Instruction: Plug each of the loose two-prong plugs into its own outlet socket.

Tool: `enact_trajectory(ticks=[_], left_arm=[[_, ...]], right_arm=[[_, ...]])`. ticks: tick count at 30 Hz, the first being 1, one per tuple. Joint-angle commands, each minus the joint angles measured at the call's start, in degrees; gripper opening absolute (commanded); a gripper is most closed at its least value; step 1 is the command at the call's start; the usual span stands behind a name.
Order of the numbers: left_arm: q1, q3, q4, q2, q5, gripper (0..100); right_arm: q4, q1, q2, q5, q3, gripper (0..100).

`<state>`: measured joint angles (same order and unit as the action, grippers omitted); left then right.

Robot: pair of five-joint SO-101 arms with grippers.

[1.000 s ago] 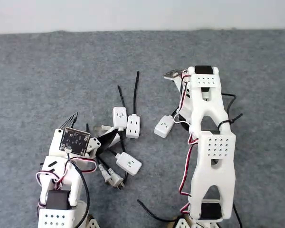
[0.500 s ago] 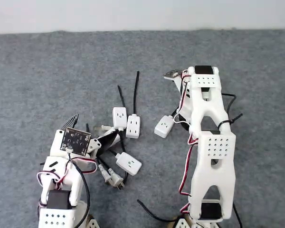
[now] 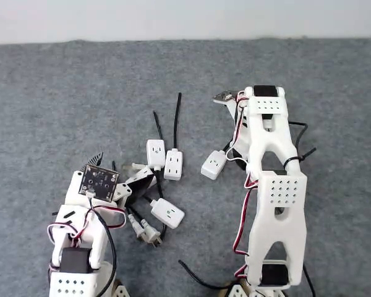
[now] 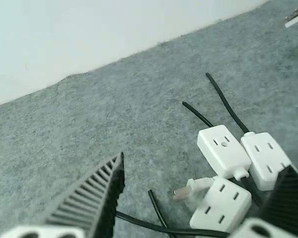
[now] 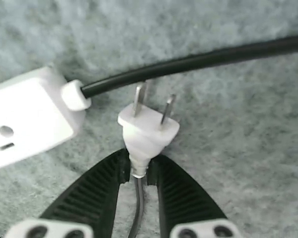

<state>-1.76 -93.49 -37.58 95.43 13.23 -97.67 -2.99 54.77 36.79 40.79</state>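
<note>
My right gripper (image 5: 139, 161) is shut on the neck of a white two-prong plug (image 5: 148, 128), whose prongs point away from the fingers. A white socket (image 5: 25, 116) with a black cord (image 5: 198, 59) lies just beside it on the grey carpet; the same socket (image 3: 213, 164) sits beside the right arm. My left gripper (image 4: 203, 173) stands open, low over the carpet. Two sockets (image 4: 223, 151) (image 4: 265, 153) lie side by side ahead of it. A third socket (image 4: 221, 203) with a plug (image 4: 188, 189) against it lies between the fingers. Another loose plug (image 3: 151, 235) lies nearer the arms' bases.
A further socket (image 3: 167, 212) lies by the left arm, with black cords (image 3: 176, 117) trailing across the carpet. The right arm (image 3: 275, 185) stretches over the right side. A pale wall runs along the far edge.
The left wrist has shifted slightly, its ribbed finger sitting a little lower in the high view. The right arm and the sockets have not moved.
</note>
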Motion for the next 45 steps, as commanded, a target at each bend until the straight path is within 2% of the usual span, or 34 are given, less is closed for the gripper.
enact_trajectory(ticks=[1, 12, 45], left_arm=[[0.4, 3.6, -0.3, 0.7, 0.2, 44], [2.5, 4.4, -2.9, 0.6, -0.6, 44], [2.5, 2.3, 0.2, 0.5, -0.5, 44]], right_arm=[[0.5, -1.1, 2.0, -0.8, -1.9, 0.9], [1.0, -1.2, 1.5, -2.5, -3.3, 0.9], [2.2, -1.3, 1.3, -1.9, -3.2, 0.9]])
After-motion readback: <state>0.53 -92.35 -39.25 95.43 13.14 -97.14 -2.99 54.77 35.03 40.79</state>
